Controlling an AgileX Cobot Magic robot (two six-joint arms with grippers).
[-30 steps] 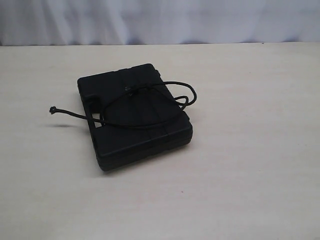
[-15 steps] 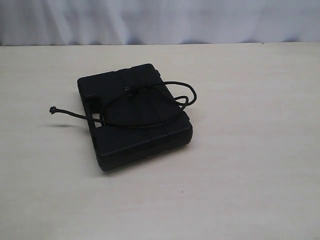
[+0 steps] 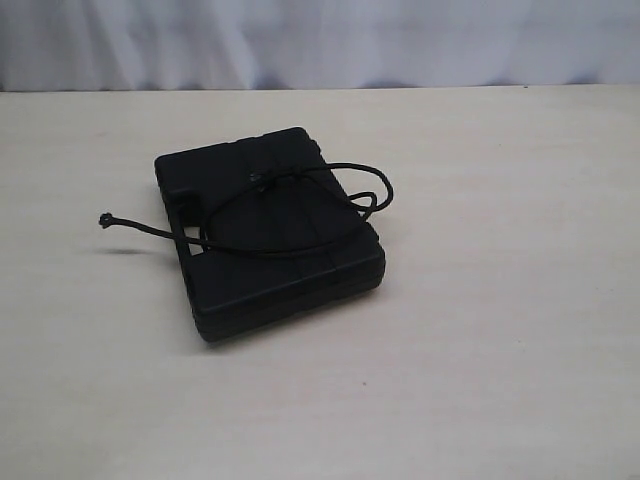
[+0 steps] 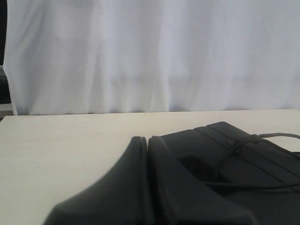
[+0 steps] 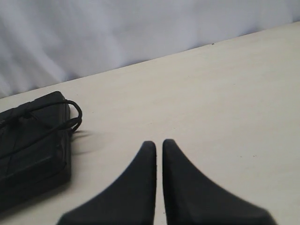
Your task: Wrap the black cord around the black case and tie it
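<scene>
Black cord point(image 3: 262, 181) was lying on the case point(image 3: 280, 215), which sat a little left of the middle of the exterior view. The case lay flat on the pale table point(image 3: 500, 320), turned at an angle so one corner pointed toward the lower left of the frame.

We saw the cord cross itself in a small knot near the far edge of the lid. From there one loop swept down across the lid toward the near right edge. Another loop bulged out past the right side of the case, over the table. The loose end point(image 3: 104, 221), with its own little knot, stuck out to the left from around the handle cutout. It threw a faint shadow on the table under it. We couldn't tell whether any cord ran underneath the case. A white curtain point(image 3: 320, 40) filled the top of the frame.

In the left wrist view, the left gripper point(image 4: 146, 139) had its fingers pressed tight together with nothing between them. The case point(image 4: 243, 164) and cord point(image 4: 255, 138) were just past it.

The right gripper point(image 5: 158, 143) was closed down to a thin slit, also holding nothing. It hung over bare table, with the case point(image 5: 33, 140) and a loop of cord point(image 5: 78, 111) off to one side, apart from it.
</scene>
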